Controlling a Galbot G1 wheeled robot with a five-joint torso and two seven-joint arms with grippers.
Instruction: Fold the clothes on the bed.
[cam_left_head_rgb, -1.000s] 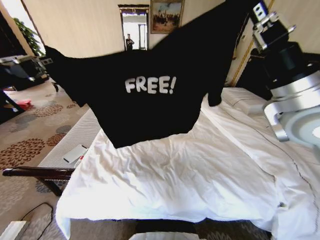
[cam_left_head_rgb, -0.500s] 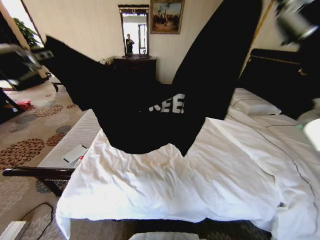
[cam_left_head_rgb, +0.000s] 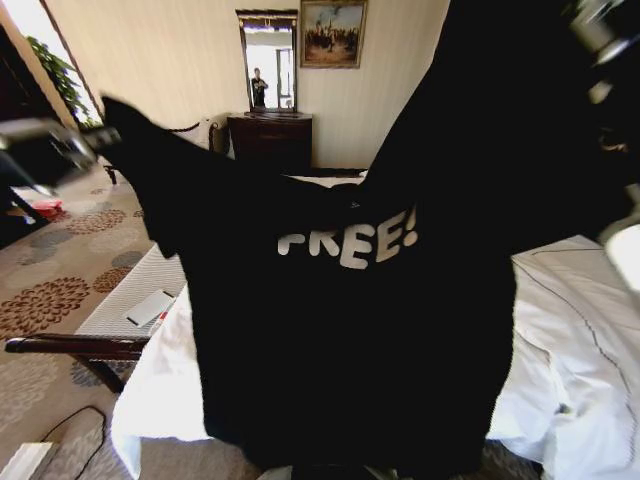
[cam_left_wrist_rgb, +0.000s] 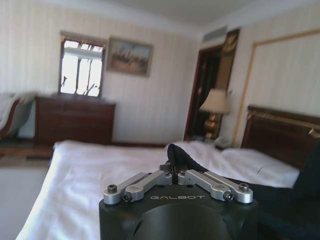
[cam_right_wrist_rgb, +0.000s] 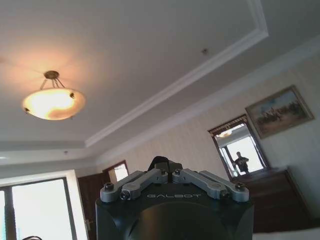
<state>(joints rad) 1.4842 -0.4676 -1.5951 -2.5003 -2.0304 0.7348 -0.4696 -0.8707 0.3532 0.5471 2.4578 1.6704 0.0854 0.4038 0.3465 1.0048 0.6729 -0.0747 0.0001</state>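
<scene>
The clothes, a black T-shirt (cam_left_head_rgb: 330, 330) with a white "FREE!" print, hang in the air in front of me, spread between both grippers. The shirt covers most of the bed (cam_left_head_rgb: 570, 330), whose white duvet shows at the right. My left gripper (cam_left_head_rgb: 92, 140) is at the far left, shut on one corner of the shirt. In the left wrist view that gripper (cam_left_wrist_rgb: 172, 173) pinches black fabric (cam_left_wrist_rgb: 182, 156). My right gripper (cam_left_head_rgb: 596, 28) is raised at the top right, blurred. In the right wrist view that gripper (cam_right_wrist_rgb: 167, 170) is shut on a tuft of black fabric (cam_right_wrist_rgb: 161, 161), pointing at the ceiling.
A white-cushioned bench (cam_left_head_rgb: 125, 300) with a dark wooden arm stands left of the bed, a flat white item (cam_left_head_rgb: 150, 307) lying on it. A dark dresser (cam_left_head_rgb: 270, 140) stands at the far wall. A cable (cam_left_head_rgb: 70, 425) lies on the patterned carpet. The dark headboard (cam_left_wrist_rgb: 280, 135) is at the bed's right side.
The shirt has swung toward me and now hangs lower and closer, hiding most of the bed. Most of the print faces me again. The right gripper stays high at the top right.
</scene>
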